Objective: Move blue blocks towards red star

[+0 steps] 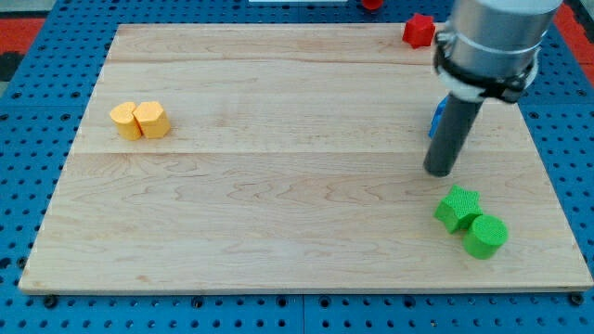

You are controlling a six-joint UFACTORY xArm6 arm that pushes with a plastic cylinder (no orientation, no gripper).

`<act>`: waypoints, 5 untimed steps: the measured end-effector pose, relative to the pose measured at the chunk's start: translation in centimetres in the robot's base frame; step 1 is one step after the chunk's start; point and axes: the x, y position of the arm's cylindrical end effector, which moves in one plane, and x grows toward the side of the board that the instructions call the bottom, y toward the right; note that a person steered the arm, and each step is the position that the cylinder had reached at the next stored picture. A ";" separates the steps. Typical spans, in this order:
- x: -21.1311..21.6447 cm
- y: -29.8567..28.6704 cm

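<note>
So there's no pincer on this rig at all, nothing to be wide, narrow or holding anything, just the dark rod. My tip (439,172) sits on the counter (278,213) over on the view's right. The blue block (435,119) is tucked right behind the rod, mostly hidden, so I can't make out its shape or whether there's more than one; only a sliver shows at the rod's left edge. The tip looks just below it in the view, close or maybe touching, can't tell.

The red star (419,31) is up near the counter's top edge, a bit left of the rod.

Stuff that could go sideways, imo: pushing blue upward from here is roughly the right line, but an off-centre contact could spin it out to the right and off the edge. Too hard a shove could knock the star off the top edge, since it's sitting right there.

The green star (458,207) and green cylinder (485,236) touch each other just below the tip, so backing up carelessly would bump them. The two yellow blocks (140,121) are together, well away on the left, no worry.
</note>
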 end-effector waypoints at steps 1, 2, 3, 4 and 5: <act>-3.6 2.6; -3.8 2.3; -7.4 2.3; -11.7 2.6; -12.4 5.8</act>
